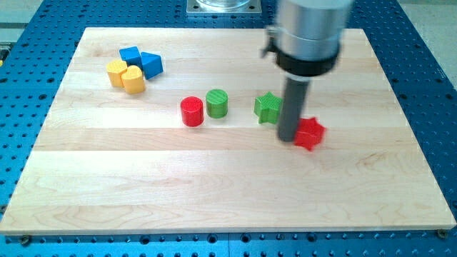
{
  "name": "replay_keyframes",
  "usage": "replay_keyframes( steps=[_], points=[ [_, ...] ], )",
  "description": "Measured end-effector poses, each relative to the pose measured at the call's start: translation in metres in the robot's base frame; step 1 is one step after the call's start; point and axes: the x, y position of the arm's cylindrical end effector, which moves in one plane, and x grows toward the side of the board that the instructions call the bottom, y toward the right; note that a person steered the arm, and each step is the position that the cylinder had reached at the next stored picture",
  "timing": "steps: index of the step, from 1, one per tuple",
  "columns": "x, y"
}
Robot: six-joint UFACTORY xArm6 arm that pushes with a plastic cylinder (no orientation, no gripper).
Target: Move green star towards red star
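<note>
Jaws none, only my tip (pixel 287 138) between green star (pixel 268 108) and red star (pixel 310 133), touching only the red star.

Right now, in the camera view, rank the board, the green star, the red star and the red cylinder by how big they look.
1. Wooden board, by far the largest.
2. Green star, red star and red cylinder: these look about alike, so I won't rank them. My tip sits between the two stars and hides part of each.

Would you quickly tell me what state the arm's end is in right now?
My tip: no gripper, holding nothing; it sits between the green star and the red star.
</note>
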Motion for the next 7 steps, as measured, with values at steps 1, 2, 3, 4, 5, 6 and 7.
replay_keyframes(
  steps=[1,2,3,4,5,6,7],
  points=[
    [0.007,0.038],
    [-0.014,0.071],
    [0.018,0.100],
    [0.042,0.101],
    [0.018,0.091],
    [0.020,-0.014],
    [-0.014,-0.073]
  ],
)
